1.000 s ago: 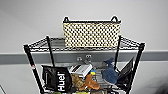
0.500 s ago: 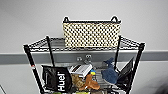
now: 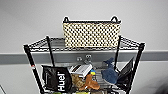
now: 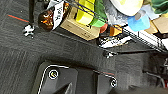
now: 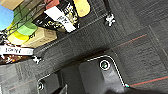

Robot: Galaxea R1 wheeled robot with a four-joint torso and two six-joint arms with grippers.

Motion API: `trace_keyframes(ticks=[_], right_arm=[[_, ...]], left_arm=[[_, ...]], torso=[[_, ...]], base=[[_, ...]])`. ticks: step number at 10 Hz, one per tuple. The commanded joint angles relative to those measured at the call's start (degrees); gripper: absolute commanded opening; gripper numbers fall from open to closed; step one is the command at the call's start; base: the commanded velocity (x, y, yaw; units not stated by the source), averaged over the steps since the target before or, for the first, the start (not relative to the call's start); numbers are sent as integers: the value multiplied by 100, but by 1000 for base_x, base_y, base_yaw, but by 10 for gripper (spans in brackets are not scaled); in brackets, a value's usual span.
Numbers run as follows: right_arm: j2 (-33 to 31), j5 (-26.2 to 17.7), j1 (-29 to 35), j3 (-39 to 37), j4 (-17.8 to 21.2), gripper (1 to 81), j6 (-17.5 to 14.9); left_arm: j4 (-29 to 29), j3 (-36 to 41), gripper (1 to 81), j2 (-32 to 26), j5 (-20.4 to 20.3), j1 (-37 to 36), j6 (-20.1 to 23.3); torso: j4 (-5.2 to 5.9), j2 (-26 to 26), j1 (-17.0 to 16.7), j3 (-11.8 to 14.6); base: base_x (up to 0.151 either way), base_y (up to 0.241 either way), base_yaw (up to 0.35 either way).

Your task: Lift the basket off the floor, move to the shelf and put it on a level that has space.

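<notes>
- Head view: the rectangular cream woven wicker basket (image 3: 91, 35), with its dark rim and two small black loop handles, stands upright on the highest tier (image 3: 40, 44) of the tall black metal wire rack (image 3: 30, 60), a flat black wire grid with a thin rim. It sits near the middle of that tier, with bare grid on both sides, in front of a pale grey wall (image 3: 30, 20).
- Head view, the tier below: a black pouch with white lettering (image 3: 57, 79) leans at the left, next to a white and dark box (image 3: 80, 69), some brown packets (image 3: 87, 83) and a blue cloth item (image 3: 109, 74).
- Left wrist view: the dark grey carpet floor with faint stripes (image 4: 22, 60) spreads under the rack's lowest tier, which holds a cardboard box (image 4: 77, 28), yellow and green items (image 4: 90, 12) and a brown jar with a white label (image 4: 51, 17). A small rack wheel (image 4: 28, 30) rests on the carpet.
- Right wrist view: the same carpet, crossed by thin orange lines (image 5: 147, 81), another rack wheel (image 5: 110, 19), and a black and white packet (image 5: 62, 16) on the low tier.
- Whether either pincer is open or closed cannot be told; neither is near the basket.
</notes>
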Motion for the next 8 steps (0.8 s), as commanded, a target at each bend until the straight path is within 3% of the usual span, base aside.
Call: trace_keyframes(ticks=[1,8], right_arm=[[328,-96,71,-510,37,811,-384],[1665,290,-660,-1969,20,811,-763]], left_arm=[[354,-379,811,311,172,-118,51],[898,-1866,811,1638,172,427,51]], torso=[[0,0,3,0],[0,-5,3,2]], base=[[0,0,0],[0,0,0]])
